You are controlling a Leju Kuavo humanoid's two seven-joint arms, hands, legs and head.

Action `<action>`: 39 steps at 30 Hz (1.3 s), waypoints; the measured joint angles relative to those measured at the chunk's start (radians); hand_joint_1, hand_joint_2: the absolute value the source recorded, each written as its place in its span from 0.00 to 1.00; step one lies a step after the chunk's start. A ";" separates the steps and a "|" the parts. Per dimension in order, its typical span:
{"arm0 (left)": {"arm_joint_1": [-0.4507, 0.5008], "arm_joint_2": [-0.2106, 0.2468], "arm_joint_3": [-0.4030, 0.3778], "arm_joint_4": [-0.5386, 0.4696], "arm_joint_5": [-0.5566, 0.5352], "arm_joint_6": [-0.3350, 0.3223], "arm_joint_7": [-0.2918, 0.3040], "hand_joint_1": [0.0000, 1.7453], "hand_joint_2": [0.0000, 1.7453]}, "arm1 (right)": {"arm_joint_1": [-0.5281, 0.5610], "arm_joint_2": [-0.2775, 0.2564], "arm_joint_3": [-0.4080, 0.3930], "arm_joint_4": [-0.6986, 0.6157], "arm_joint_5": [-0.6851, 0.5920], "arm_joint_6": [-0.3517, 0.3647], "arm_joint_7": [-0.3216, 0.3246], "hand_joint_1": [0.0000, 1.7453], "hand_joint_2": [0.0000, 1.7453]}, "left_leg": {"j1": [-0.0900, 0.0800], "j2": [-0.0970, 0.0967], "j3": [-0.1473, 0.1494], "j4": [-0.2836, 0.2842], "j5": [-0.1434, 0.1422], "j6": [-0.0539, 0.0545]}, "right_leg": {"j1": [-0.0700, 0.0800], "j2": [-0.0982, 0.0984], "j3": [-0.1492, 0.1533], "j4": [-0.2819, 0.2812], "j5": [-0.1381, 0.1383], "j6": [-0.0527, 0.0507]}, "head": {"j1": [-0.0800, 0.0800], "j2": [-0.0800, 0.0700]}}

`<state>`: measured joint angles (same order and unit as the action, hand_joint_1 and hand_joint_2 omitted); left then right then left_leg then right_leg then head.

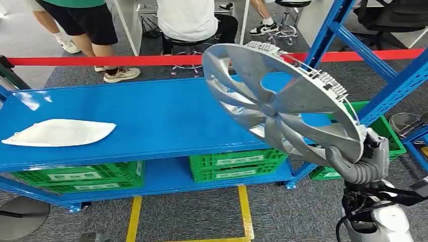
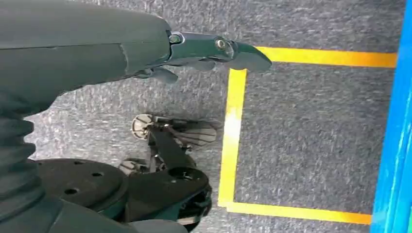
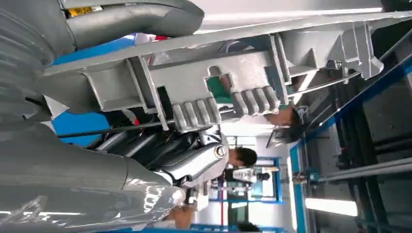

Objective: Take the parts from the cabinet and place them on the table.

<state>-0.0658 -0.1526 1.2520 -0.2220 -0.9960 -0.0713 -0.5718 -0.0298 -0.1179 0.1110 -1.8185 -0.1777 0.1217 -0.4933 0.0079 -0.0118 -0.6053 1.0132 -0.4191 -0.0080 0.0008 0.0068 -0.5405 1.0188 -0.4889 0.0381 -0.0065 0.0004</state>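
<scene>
A large silver wheel cover (image 1: 280,103) with curved spokes and clips along its rim is held tilted above the right end of the blue table (image 1: 151,116). My right hand (image 1: 356,164) grips its lower right rim. In the right wrist view the cover's ribbed grey rim (image 3: 218,82) runs close across my right hand (image 3: 145,160), whose fingers (image 3: 194,160) wrap it. A white flat part (image 1: 59,132) lies on the table's left side. My left hand (image 2: 209,51) hangs over grey carpet with nothing in it, fingers extended.
Green crates (image 1: 237,164) sit on the table's lower shelf. A blue rack (image 1: 383,65) with a green bin (image 1: 391,133) stands on the right. Behind a red barrier tape (image 1: 111,60), people stand and sit. Yellow floor lines (image 2: 233,131) mark the carpet.
</scene>
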 joint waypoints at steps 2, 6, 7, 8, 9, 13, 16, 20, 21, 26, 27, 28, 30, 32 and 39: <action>0.000 0.001 0.000 0.000 0.000 -0.001 0.004 0.00 1.00 | -0.004 0.000 -0.004 0.002 0.000 0.008 0.004 1.00 1.00 | 0.000 0.000 0.000 0.000 0.000 0.000 | 0.000 0.000 0.000 0.000 0.000 0.000 | 0.000 0.000; -0.001 0.004 0.000 0.000 -0.003 -0.002 0.016 0.00 1.00 | -0.004 0.000 -0.009 0.003 0.005 0.018 0.006 1.00 1.00 | -0.002 0.000 0.000 0.000 -0.001 0.001 | -0.002 0.000 0.000 0.000 0.000 0.000 | 0.000 0.000; -0.001 0.005 0.000 0.000 -0.003 -0.002 0.019 0.00 1.00 | -0.005 0.000 -0.010 0.003 0.006 0.019 0.006 1.00 1.00 | -0.003 0.000 0.000 0.000 -0.001 0.002 | -0.003 0.000 0.000 0.000 0.000 0.001 | 0.000 0.000; -0.001 0.005 0.000 0.000 -0.003 -0.002 0.020 0.00 1.00 | -0.005 0.000 -0.009 0.003 0.009 0.021 0.007 1.00 1.00 | -0.004 0.000 0.000 0.001 -0.002 0.002 | -0.003 0.000 0.000 0.000 0.000 0.001 | 0.000 0.000; -0.001 0.005 0.000 0.000 -0.005 -0.002 0.021 0.00 1.00 | -0.005 0.000 -0.009 0.003 0.011 0.023 0.006 1.00 1.00 | -0.005 0.000 0.000 0.001 -0.002 0.003 | -0.004 0.000 0.000 -0.001 0.000 0.002 | 0.000 0.000; -0.002 0.007 0.000 0.000 -0.009 -0.002 0.021 0.00 1.00 | -0.006 0.000 -0.009 0.003 0.021 0.026 0.007 1.00 1.00 | -0.011 0.000 0.000 0.002 -0.005 0.008 | -0.012 0.000 0.000 -0.001 -0.001 0.007 | 0.000 0.000; -0.004 0.012 0.000 0.000 -0.009 -0.002 0.021 0.00 1.00 | -0.018 0.000 -0.009 0.010 0.027 0.025 0.013 1.00 1.00 | -0.017 0.000 0.000 0.002 -0.001 0.018 | -0.017 0.000 0.002 -0.005 0.005 0.018 | 0.000 0.000; -0.008 0.014 0.000 0.000 -0.009 -0.002 0.021 0.00 1.00 | -0.027 0.000 -0.009 0.016 0.031 0.024 0.015 1.00 1.00 | -0.003 0.003 0.005 -0.020 0.012 0.032 | -0.014 -0.001 -0.055 0.121 -0.084 0.025 | 0.007 0.000; -0.008 0.014 0.000 0.000 -0.009 -0.002 0.021 0.00 1.00 | -0.028 0.000 -0.009 0.019 0.031 0.024 0.015 1.00 1.00 | -0.003 0.003 0.005 -0.020 0.012 0.032 | -0.016 -0.001 -0.092 0.209 -0.122 0.029 | 0.005 0.000; -0.008 0.013 0.000 0.000 -0.009 -0.003 0.022 0.00 1.00 | -0.028 0.000 -0.009 0.032 0.032 0.025 0.016 1.00 1.00 | 0.007 0.001 0.004 -0.017 0.016 0.020 | -0.026 -0.002 -0.052 0.130 -0.024 0.040 | 0.005 0.000; -0.008 0.013 0.000 0.000 -0.009 -0.003 0.023 0.00 1.00 | -0.030 0.000 -0.009 0.032 0.032 0.025 0.016 1.00 1.00 | 0.009 0.000 0.004 -0.014 0.016 0.011 | -0.031 -0.003 -0.004 0.033 0.005 0.048 | 0.006 0.000; -0.008 0.019 0.000 0.000 -0.008 -0.003 0.024 0.00 1.00 | -0.034 0.000 -0.009 0.035 0.032 0.025 0.016 1.00 1.00 | 0.005 -0.002 -0.001 -0.014 0.019 0.001 | -0.022 0.002 0.022 0.011 -0.018 0.053 | 0.010 0.000; -0.007 0.017 0.000 0.000 -0.008 -0.003 0.024 0.00 1.00 | -0.036 0.000 -0.009 0.037 0.031 0.026 0.016 1.00 1.00 | 0.002 -0.004 -0.006 -0.010 0.031 -0.012 | -0.023 0.006 0.005 0.016 -0.004 0.029 | 0.010 0.000; -0.006 0.017 0.000 0.000 -0.008 -0.003 0.024 0.00 1.00 | -0.036 0.000 -0.009 0.040 0.032 0.025 0.016 1.00 1.00 | 0.004 -0.005 -0.012 -0.013 0.042 -0.023 | -0.020 0.006 -0.010 0.025 0.004 0.014 | 0.010 0.000; -0.007 0.016 0.000 0.000 -0.008 -0.003 0.024 0.00 1.00 | -0.039 0.000 -0.010 0.046 0.032 0.028 0.016 1.00 1.00 | 0.004 0.000 -0.116 0.310 -0.162 -0.030 | -0.012 -0.001 -0.081 0.021 0.057 -0.032 | 0.001 0.000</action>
<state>-0.0733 -0.1366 1.2520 -0.2220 -1.0044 -0.0740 -0.5474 -0.0688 -0.1179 0.1015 -1.7727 -0.1453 0.1495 -0.4768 0.0118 -0.0115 -0.7215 1.3234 -0.5811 -0.0382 -0.0108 0.0061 -0.6211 1.0402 -0.4316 0.0066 -0.0053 0.0008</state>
